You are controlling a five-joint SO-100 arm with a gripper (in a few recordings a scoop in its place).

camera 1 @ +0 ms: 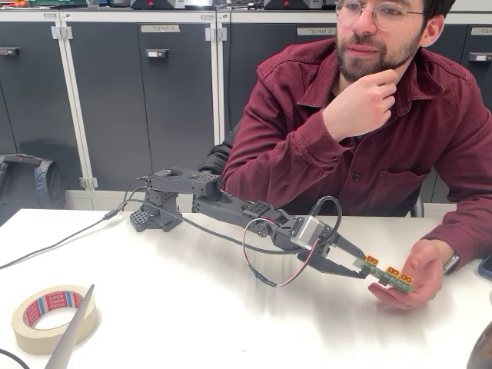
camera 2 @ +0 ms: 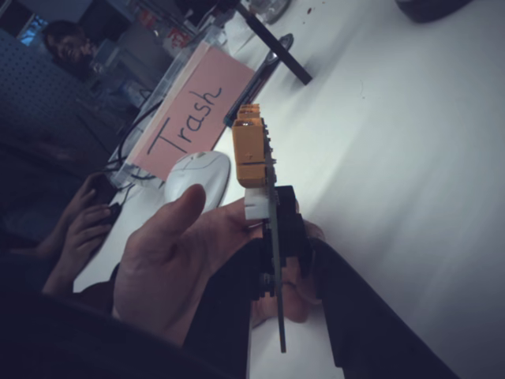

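Held the end effector (camera 1: pixel 360 265) nearly shut, clamped on one end of a small green circuit board (camera 1: pixel 382 274). Pinched the board between both fingers (camera 2: pixel 225 312) in the wrist view, seen edge-on, with its orange connectors (camera 2: pixel 251 154) standing out past the fingertips. Carried the board low over the right side of the bench (camera 1: pixel 192 323), its other end touching the fingers of a person's open hand (camera 1: pixel 419 283), palm up on the bench. Showed the thumb of that hand just beside the board in the wrist view. Stretched the black arm (camera 1: pixel 231 207) from its base at the far middle of the bench out to the right, with a red and white cable (camera 1: pixel 261 270) looped under the wrist. Had the person in a dark red shirt (camera 1: pixel 369 146) seated behind the bench on the far right. Found a roll of tape (camera 1: pixel 50 315) lying flat at the near left, well apart from the board. Caught a pink sign (camera 2: pixel 193 118) reading "Trash" and a white mouse (camera 2: pixel 197 172) beyond the hand in the wrist view.
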